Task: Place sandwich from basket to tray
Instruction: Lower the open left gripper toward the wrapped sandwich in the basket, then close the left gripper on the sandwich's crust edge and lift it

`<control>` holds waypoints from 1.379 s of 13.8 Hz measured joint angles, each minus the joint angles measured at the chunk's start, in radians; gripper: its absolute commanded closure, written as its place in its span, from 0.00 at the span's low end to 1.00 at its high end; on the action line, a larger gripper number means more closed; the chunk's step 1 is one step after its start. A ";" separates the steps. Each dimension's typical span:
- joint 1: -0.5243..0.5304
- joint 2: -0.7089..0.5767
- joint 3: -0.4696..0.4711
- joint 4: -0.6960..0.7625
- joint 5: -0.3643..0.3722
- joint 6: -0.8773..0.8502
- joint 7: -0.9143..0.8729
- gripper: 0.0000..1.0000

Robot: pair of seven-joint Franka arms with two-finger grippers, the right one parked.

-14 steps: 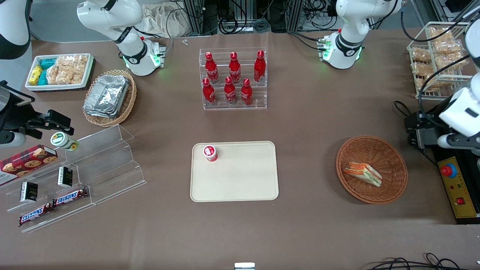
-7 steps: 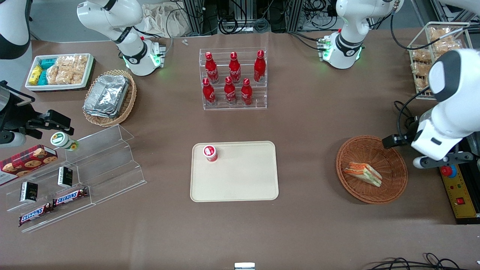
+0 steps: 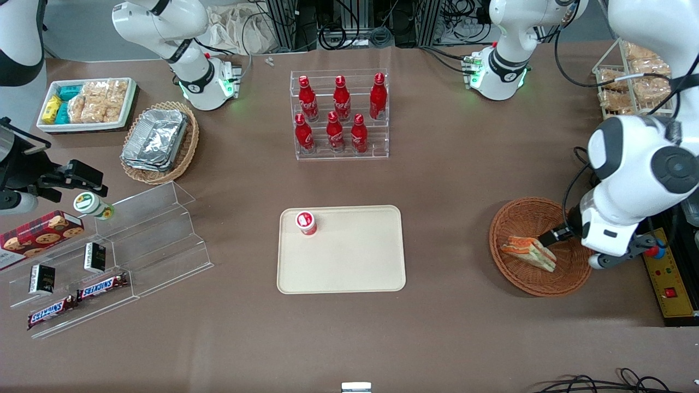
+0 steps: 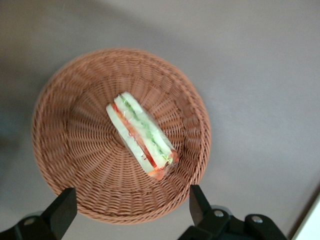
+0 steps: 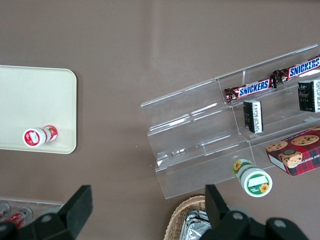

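End effector (image 4: 130, 210) has just swung in over the basket (image 3: 568, 273), fingers spread wide and empty. Sandwich (image 3: 528, 253) still sits inside; tray (image 3: 355, 262) waits. Grab looks next.

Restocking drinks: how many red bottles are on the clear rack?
6 red bottles: three on the clear rack's upper step, three on the lower. The gripper hovers open above the basket.
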 measured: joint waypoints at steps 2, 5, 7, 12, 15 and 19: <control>-0.001 0.044 0.000 -0.007 0.002 0.048 -0.148 0.00; -0.001 0.102 0.000 -0.007 0.031 0.095 -0.343 0.01; 0.001 0.130 0.001 -0.007 0.078 0.103 -0.442 0.01; 0.006 0.182 0.012 -0.006 0.105 0.152 -0.526 0.01; 0.007 0.212 0.013 -0.007 0.113 0.174 -0.546 0.04; 0.007 0.226 0.013 -0.008 0.115 0.181 -0.558 0.59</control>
